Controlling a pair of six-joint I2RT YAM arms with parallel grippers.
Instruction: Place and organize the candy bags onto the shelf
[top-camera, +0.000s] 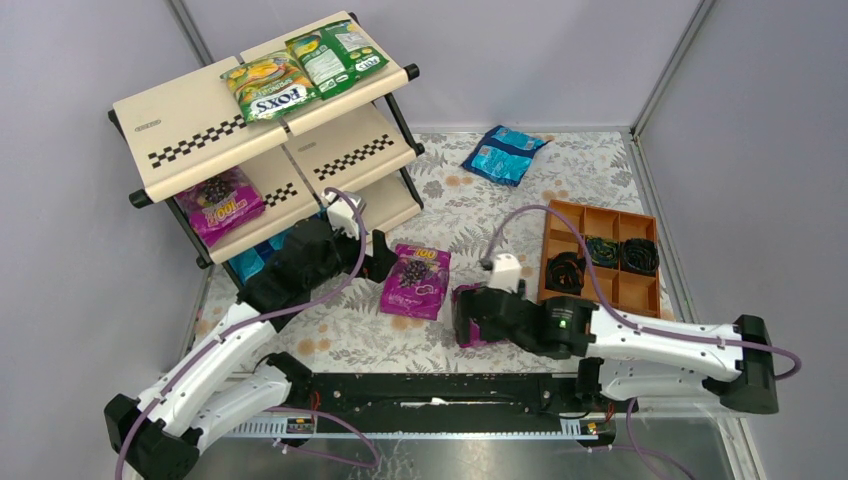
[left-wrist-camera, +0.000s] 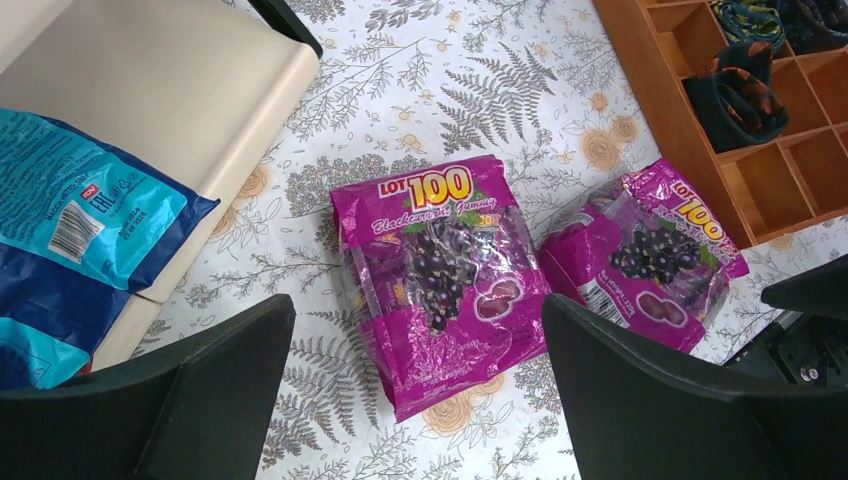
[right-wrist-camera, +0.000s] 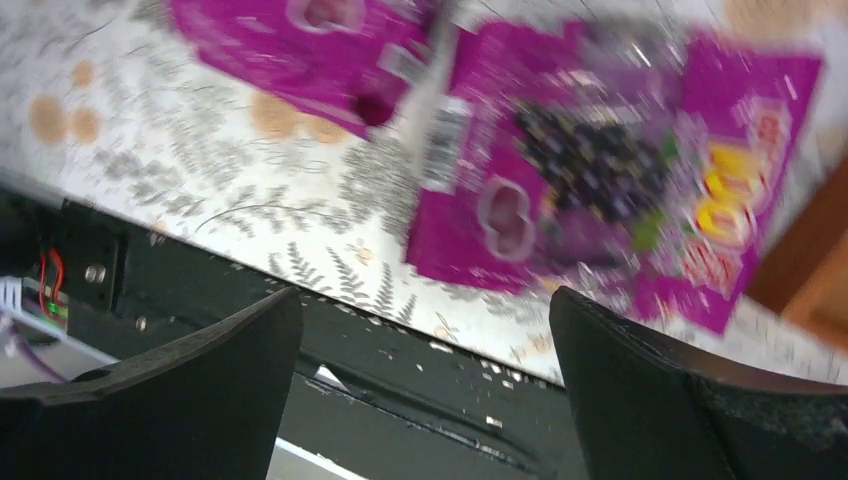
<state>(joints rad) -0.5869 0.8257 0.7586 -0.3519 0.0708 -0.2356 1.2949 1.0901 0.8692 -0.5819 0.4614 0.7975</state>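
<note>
The shelf (top-camera: 190, 125) stands at the back left. Two green FOX'S bags (top-camera: 270, 88) lie on its top tier, a magenta bag (top-camera: 220, 205) on the middle tier, and blue bags (top-camera: 250, 262) on the bottom. A magenta bag (top-camera: 416, 281) lies flat on the table. My left gripper (top-camera: 375, 262) is open and empty just left of it; in the left wrist view the gripper (left-wrist-camera: 418, 305) hovers over that bag (left-wrist-camera: 440, 270). A second magenta bag (left-wrist-camera: 645, 255) lies to its right, under my open right gripper (top-camera: 468, 318). In the blurred right wrist view, the gripper (right-wrist-camera: 425, 300) is above the table's front edge, the bag (right-wrist-camera: 600, 170) beyond it.
A blue bag (top-camera: 503, 153) lies on the table at the back. An orange-brown compartment tray (top-camera: 600, 255) with black coiled items stands at the right. The black base rail (top-camera: 430, 390) runs along the near edge. Grey walls close in the table.
</note>
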